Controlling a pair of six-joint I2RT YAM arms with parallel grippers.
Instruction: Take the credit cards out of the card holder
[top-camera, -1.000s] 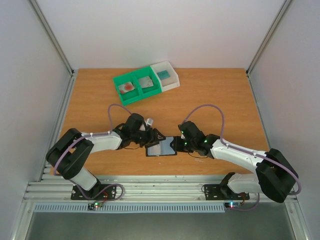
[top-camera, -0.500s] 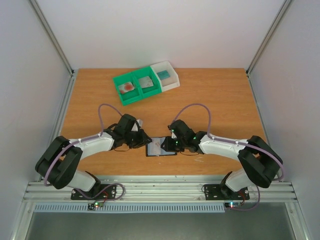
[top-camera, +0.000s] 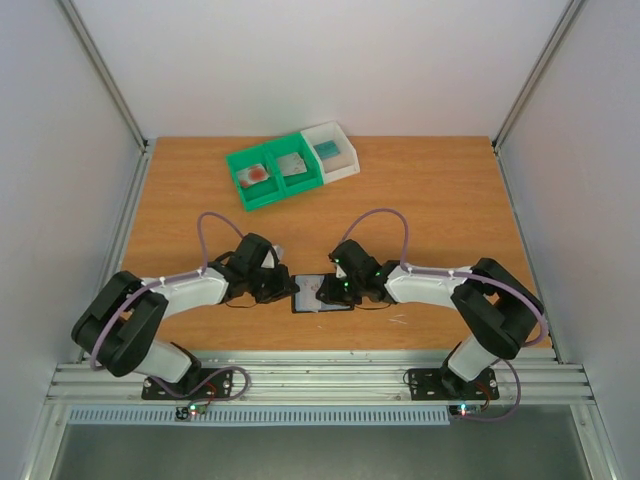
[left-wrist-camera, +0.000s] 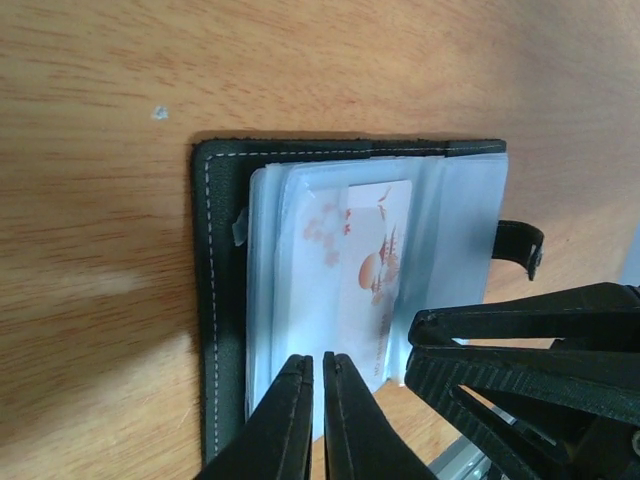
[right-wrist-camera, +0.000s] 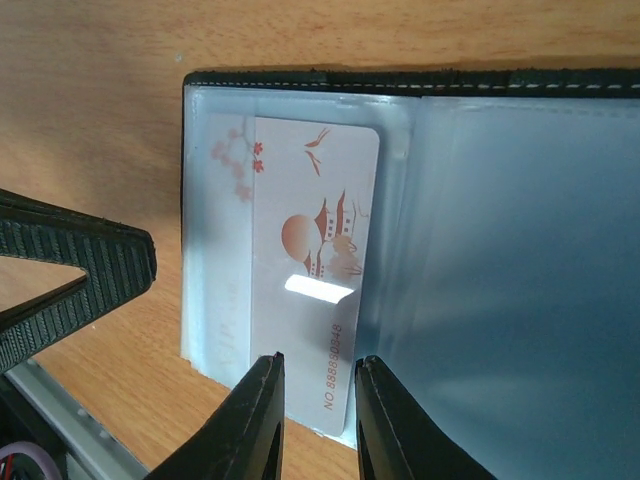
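Wooden table (top-camera: 450, 200): I see left gripper (left-wrist-camera: 312, 362) pinched shut at card holder (left-wrist-camera: 215, 300) edge, right gripper (right-wrist-camera: 320, 364) narrowly parted over credit card (right-wrist-camera: 315, 250).

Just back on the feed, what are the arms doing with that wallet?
Both arms are working on the open card holder, which lies flat on the table between them. The left gripper is shut at the near edge of its clear sleeves, holding none. The right gripper hovers with jaws slightly apart over the near end of a credit card that sits in its pocket.
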